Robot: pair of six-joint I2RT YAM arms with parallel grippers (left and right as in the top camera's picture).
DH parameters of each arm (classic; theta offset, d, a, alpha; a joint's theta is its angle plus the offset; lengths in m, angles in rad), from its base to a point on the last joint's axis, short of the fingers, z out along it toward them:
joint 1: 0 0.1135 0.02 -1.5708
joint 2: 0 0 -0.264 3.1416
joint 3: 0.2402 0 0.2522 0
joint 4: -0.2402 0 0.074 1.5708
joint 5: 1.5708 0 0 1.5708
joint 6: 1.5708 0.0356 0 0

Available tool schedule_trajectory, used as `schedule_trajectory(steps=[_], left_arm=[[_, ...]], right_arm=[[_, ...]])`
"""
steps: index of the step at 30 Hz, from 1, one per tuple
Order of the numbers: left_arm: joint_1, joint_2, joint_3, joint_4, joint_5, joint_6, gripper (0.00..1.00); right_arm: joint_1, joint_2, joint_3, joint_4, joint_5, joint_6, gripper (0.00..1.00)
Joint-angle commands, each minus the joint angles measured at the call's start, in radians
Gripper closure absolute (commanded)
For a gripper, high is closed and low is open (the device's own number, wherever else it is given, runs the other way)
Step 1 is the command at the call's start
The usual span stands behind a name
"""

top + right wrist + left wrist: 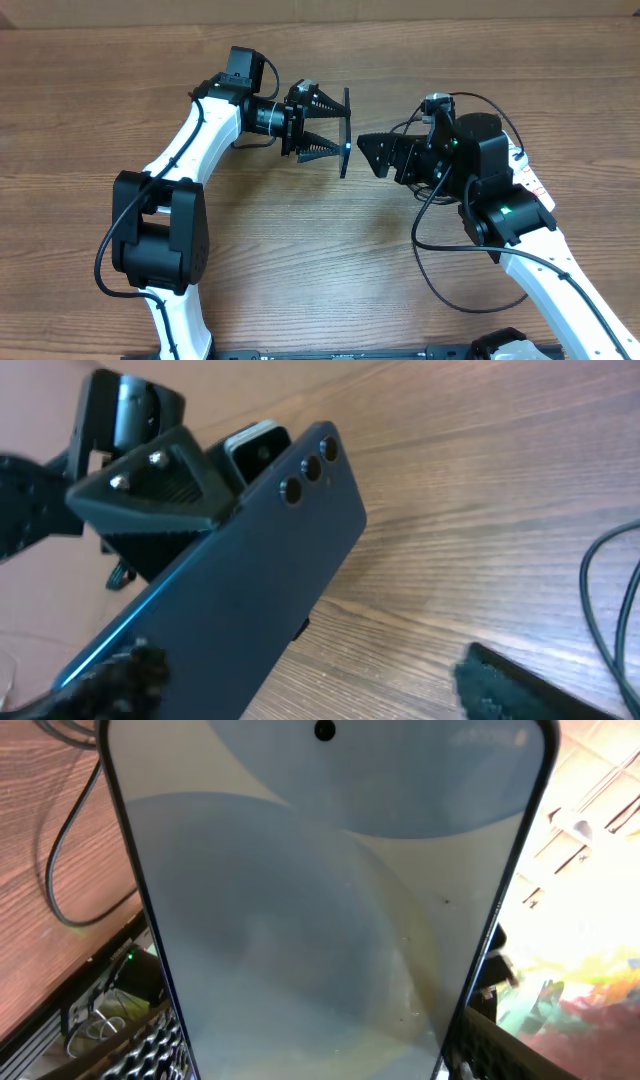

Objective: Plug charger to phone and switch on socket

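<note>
Left gripper (338,127) is clamped on the phone (345,130), one finger on each long side. It holds the phone up off the wooden table (300,260), in the gap between the two arms. From overhead the phone is edge-on, just a thin dark line.

In the left wrist view the screen (320,920) fills the frame: pale blue-white curved shapes, black rim, a punch-hole lens (323,730) at the top. I can't make out any writing on the glass.

The right wrist view shows the dark blue back (230,590), tilted, with three round lenses (310,463) in a row near the upper end. No lettering is legible there either.

Right gripper (372,155) has its fingers spread apart with nothing between them. It sits just beside the phone's back, facing it, not touching.

The charger shows as a thin black cable (587,590) lying on the wood at the right edge of the right wrist view, well apart from the phone. Its connector tip is out of view.

Something white with red marks shows by the right arm, too small to make out.
</note>
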Motion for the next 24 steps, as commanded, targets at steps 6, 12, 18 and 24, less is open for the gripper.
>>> schedule_trajectory(steps=[6, 12, 18, 24], left_arm=[[0.012, 0.001, 0.027, 0.004, 0.039, -0.021, 0.48], [0.012, 0.001, 0.027, 0.004, 0.039, -0.046, 0.48], [0.012, 0.001, 0.027, 0.004, 0.031, -0.083, 0.48], [0.012, 0.001, 0.027, 0.003, 0.02, -0.111, 0.51]], right_arm=[[0.078, -0.183, 0.022, -0.089, 0.192, -0.027, 0.0], [0.357, -0.192, 0.019, -0.2, 0.676, 0.014, 0.0], [0.568, -0.034, 0.019, -0.073, 1.075, 0.064, 0.0], [0.619, 0.071, 0.019, 0.017, 1.262, 0.064, 0.0]])
